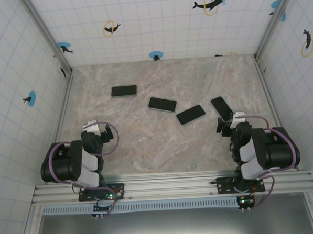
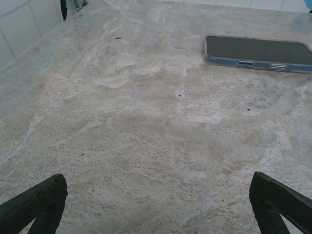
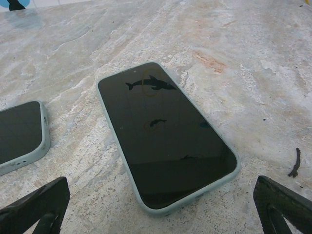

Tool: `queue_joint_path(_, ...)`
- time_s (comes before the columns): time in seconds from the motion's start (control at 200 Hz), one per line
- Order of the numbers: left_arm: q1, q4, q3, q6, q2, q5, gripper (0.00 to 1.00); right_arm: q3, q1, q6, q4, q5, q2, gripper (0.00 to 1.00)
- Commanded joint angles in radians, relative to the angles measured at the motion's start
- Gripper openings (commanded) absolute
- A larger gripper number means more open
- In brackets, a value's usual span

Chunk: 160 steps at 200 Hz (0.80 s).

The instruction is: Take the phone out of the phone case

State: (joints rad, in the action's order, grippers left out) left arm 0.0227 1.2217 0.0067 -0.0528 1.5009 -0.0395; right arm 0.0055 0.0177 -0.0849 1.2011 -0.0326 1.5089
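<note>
phone point(image 3: 163, 139) inside pale green case point(image 3: 234, 170)

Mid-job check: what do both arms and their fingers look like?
The left arm and right arm match: chunky black housings with white-grey segments, each looped by a purple cable. The fingers are matte black, tapering wedges.

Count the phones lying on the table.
4, strung across the table from left to right: the leftmost phone, the second phone, the third phone, the rightmost phone. None seems hidden.
</note>
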Motion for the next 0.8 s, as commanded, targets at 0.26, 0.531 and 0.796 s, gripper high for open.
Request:
queue_joint_path(0.26,-0.004,-0.222,0.088,0.008,-0.131,-0.014,0.98,0.020,-0.014,0.019,-0.080,0.034,-0.106,0.99)
queue_joint_path(0.531,-0.010,-0.783,0.364,-0.059,-0.280,0.016,0.98,0.130,0.001,-0.031,-0.391,0.201,-0.264,0.99)
queue_joint_path(0.796,-0.014,-1.079,0.623,0.153,-0.214,0.276,0.98,0.244,0.030,-0.039,-0.573,0.317,-0.319,0.99)
